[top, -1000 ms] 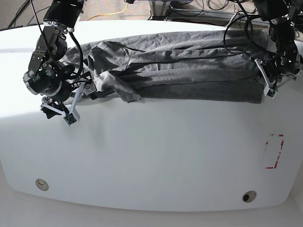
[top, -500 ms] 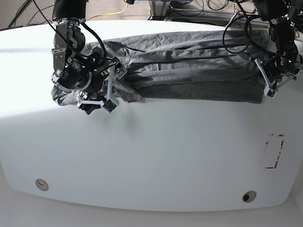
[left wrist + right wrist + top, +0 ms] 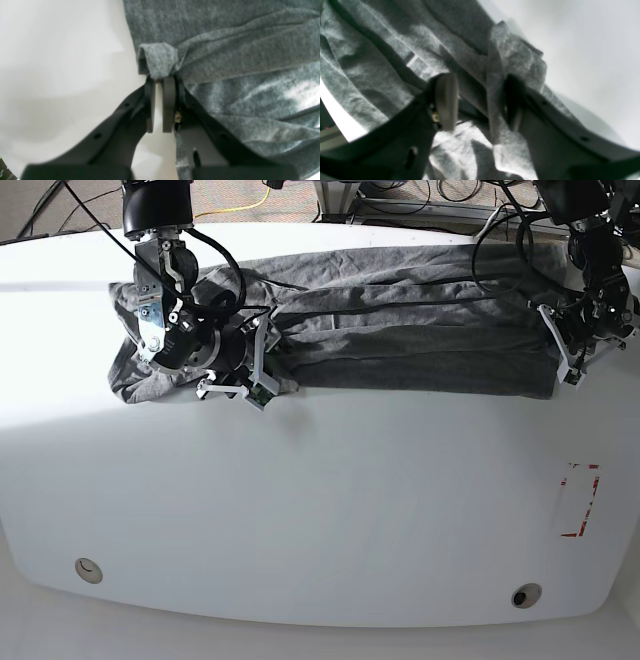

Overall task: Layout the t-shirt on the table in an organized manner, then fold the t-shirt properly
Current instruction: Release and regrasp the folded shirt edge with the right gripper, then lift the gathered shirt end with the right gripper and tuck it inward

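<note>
- The glossy white counter (image 3: 330, 510) fills most of the room's view, with cables on the floor beyond its far edge, a red-tape rectangle (image 3: 580, 500) near the right side and two round grommet holes (image 3: 88, 569) along the near edge.
- The dark heather-grey t-shirt (image 3: 400, 330) lies stretched in a long wrinkled band across the far half of the counter, bunched at the left end.
- The left pincer (image 3: 160, 82), at the band's right end in the base view, has its jaws nearly together, pinching a small fold of the t-shirt's edge just above the counter.
- The right pincer (image 3: 480, 100) sits over the bunched left end, jaws apart, with a ridge of cloth standing between them against one finger (image 3: 446, 100).
</note>
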You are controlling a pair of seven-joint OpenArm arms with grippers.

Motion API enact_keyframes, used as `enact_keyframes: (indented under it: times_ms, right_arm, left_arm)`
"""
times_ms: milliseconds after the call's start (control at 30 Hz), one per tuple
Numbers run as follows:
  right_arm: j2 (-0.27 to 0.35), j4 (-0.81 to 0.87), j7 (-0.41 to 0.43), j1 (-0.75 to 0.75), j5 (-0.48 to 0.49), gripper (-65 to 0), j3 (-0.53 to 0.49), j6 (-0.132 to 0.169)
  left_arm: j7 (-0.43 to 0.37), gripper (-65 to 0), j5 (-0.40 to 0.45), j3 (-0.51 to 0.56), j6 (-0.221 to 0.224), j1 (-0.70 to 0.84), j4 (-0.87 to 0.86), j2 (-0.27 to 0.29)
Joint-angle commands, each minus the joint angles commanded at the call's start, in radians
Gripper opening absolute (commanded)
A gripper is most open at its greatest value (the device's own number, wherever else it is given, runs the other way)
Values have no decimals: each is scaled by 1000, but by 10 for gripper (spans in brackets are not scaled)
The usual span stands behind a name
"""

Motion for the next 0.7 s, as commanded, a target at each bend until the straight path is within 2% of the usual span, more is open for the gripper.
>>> enact_keyframes:
  times_ms: [100, 167, 433, 533, 700]
  right_arm:
    - [0, -6, 0, 9, 0, -533, 0, 0]
    - [2, -6, 0, 9, 0, -555, 0, 0]
    - [2, -8, 6, 23, -2, -553, 2, 0]
    - [0, -8, 18, 20, -41, -504, 0, 0]
    - [-18, -6, 20, 17, -141, -323, 0, 0]
  left_arm:
    - [0, -614, 0, 0, 0, 0, 0, 0]
    - [0, -614, 0, 0, 0, 0, 0, 0]
    - [0, -614, 0, 2, 0, 0, 0, 0]
    - [0, -614, 0, 2, 0, 0, 0, 0]
    - [0, -614, 0, 2, 0, 0, 0, 0]
